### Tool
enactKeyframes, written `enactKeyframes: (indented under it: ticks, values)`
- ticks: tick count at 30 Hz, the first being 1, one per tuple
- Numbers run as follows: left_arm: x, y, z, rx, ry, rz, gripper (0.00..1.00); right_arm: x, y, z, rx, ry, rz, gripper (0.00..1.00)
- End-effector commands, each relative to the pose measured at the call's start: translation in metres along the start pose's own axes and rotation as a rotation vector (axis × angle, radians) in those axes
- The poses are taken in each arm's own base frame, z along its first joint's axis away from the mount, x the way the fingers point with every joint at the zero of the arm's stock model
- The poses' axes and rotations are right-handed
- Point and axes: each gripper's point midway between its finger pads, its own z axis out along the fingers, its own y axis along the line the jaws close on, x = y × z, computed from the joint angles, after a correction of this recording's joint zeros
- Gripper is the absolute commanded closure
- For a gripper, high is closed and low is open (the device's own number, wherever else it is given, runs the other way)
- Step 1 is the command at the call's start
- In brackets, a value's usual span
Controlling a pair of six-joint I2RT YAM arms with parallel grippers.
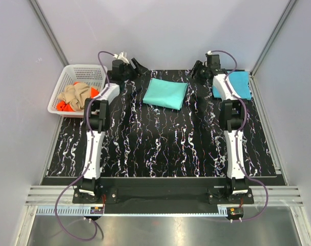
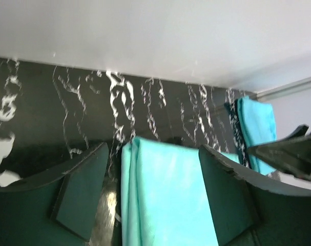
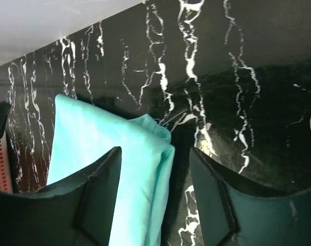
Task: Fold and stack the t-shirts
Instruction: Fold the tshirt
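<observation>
At the far middle of the counter (image 1: 145,148) I see the folded mint-teal t-shirt (image 1: 166,93) lying flat, long axis left-to-right and slightly skewed. Left end effector (image 2: 152,197) and right end effector (image 3: 155,202) are both spread, flanking it. Sky-blue t-shirt (image 1: 240,82) is at far right. Tan t-shirt (image 1: 76,94) and orange t-shirt (image 1: 60,106) sit in the basket (image 1: 83,67).

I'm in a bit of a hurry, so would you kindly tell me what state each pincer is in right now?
Left pincer: open, holding nothing.
Right pincer: open, holding nothing.
</observation>
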Motion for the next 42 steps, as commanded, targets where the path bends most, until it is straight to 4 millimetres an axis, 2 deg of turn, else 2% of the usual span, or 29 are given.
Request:
enactKeyframes:
  ticks: [1, 2, 3, 4, 5, 6, 7, 8, 9, 10, 11, 12, 13, 18, 22, 28, 33, 42]
  values:
    - [-0.048, -0.063, -0.033, 0.105, -0.094, 0.134, 0.23, -0.029, 0.03, -0.026, -0.056, -0.085, -0.043, 0.36]
    - [-0.042, -0.061, -0.038, 0.087, -0.075, 0.163, 0.24, -0.013, 0.021, -0.025, -0.036, -0.038, -0.033, 0.36]
    - [-0.034, -0.059, -0.042, 0.066, -0.049, 0.176, 0.26, -0.005, 0.024, -0.029, -0.059, -0.008, -0.036, 0.36]
    - [-0.012, -0.042, -0.048, -0.006, 0.018, 0.167, 0.26, -0.003, 0.03, -0.039, -0.078, 0.004, -0.051, 0.36]
    - [-0.007, -0.048, -0.054, -0.025, 0.043, 0.231, 0.27, 0.017, 0.022, -0.037, -0.075, 0.056, -0.04, 0.36]
    - [0.012, -0.036, -0.061, -0.083, 0.115, 0.228, 0.28, 0.027, 0.024, -0.041, -0.101, 0.091, -0.038, 0.36]
    - [0.017, -0.037, -0.067, -0.099, 0.143, 0.272, 0.29, 0.029, 0.03, -0.05, -0.119, 0.097, -0.044, 0.36]
    - [0.03, -0.037, -0.069, -0.114, 0.18, 0.283, 0.3, 0.048, 0.02, -0.05, -0.105, 0.14, -0.029, 0.36]
    - [0.046, -0.027, -0.076, -0.151, 0.234, 0.272, 0.31, 0.054, 0.021, -0.054, -0.115, 0.152, -0.026, 0.35]
    - [0.048, -0.03, -0.081, -0.153, 0.242, 0.29, 0.32, 0.051, 0.028, -0.066, -0.131, 0.135, -0.036, 0.34]
    - [0.053, -0.029, -0.085, -0.164, 0.252, 0.293, 0.32, 0.066, 0.022, -0.065, -0.141, 0.152, -0.03, 0.33]
    - [0.064, -0.022, -0.09, -0.178, 0.269, 0.292, 0.32, 0.068, 0.024, -0.07, -0.153, 0.147, -0.038, 0.32]
    - [0.061, -0.026, -0.095, -0.174, 0.258, 0.298, 0.32, 0.067, 0.03, -0.078, -0.173, 0.134, -0.052, 0.3]
    - [0.084, -0.019, -0.108, -0.172, 0.324, 0.288, 0.32, 0.094, 0.034, -0.084, -0.268, 0.196, -0.073, 0.26]
    - [0.091, -0.013, -0.113, -0.184, 0.342, 0.304, 0.33, 0.116, 0.032, -0.077, -0.31, 0.259, -0.091, 0.21]
    - [0.108, -0.003, -0.106, -0.157, 0.374, 0.289, 0.35, 0.128, 0.018, -0.062, -0.288, 0.303, -0.089, 0.19]
    - [0.115, -0.006, -0.099, -0.099, 0.39, 0.268, 0.38, 0.137, 0.023, -0.055, -0.353, 0.334, -0.1, 0.21]
    - [0.123, -0.01, -0.092, -0.056, 0.408, 0.208, 0.56, 0.157, 0.03, -0.047, -0.43, 0.397, -0.064, 0.35]
